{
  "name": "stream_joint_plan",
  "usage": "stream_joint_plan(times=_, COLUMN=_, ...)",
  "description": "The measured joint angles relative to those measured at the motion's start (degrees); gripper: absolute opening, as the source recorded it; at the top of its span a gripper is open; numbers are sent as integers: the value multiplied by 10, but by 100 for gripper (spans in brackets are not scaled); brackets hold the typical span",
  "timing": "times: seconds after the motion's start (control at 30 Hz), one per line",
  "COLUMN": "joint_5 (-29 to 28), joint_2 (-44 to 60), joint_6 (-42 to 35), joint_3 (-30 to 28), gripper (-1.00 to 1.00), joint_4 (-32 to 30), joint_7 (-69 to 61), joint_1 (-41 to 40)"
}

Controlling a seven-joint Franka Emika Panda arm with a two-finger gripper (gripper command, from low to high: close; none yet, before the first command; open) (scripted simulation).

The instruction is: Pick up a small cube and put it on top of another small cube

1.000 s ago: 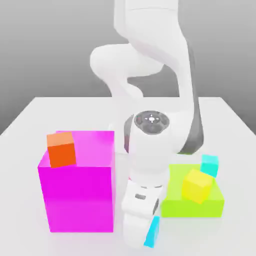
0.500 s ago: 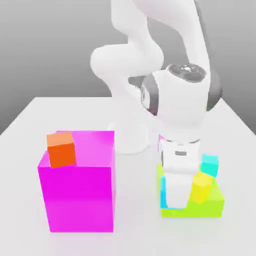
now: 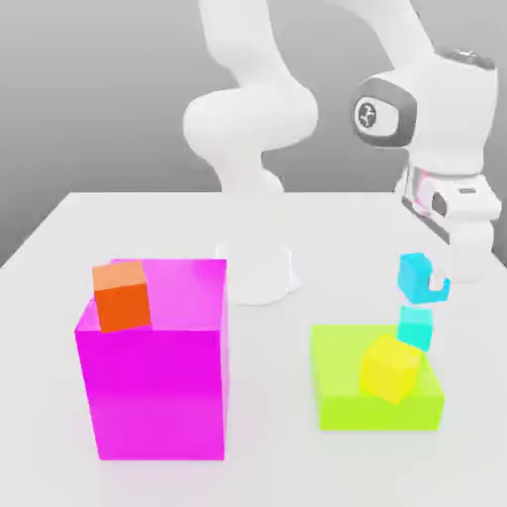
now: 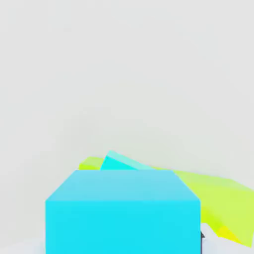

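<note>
The claw [image 3: 437, 281] grips one cyan cube [image 3: 417, 278] near the other cyan cube [image 3: 415, 328], which sits by the yellow cube [image 3: 390, 368] and lime block [image 3: 337, 371].

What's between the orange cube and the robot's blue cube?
In the exterior view, part of the magenta block's top and the robot arm's base lie between the orange cube and the blue cube.

A pale, smooth tabletop [image 3: 297, 465] meets a gray background [image 3: 89, 99], darker lower down.
</note>
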Motion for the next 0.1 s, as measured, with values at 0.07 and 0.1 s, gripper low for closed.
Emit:
stream_joint_plan(times=0.07, joint_5=0, joint_2=0, joint_6=0, joint_3=0, gripper=100, joint_4=0, joint_7=0, joint_1=0)
stream_joint_plan(times=0.1, joint_5=0, joint_2=0, joint_6=0, joint_3=0, gripper=100, joint_4=0, joint_7=0, joint_1=0)
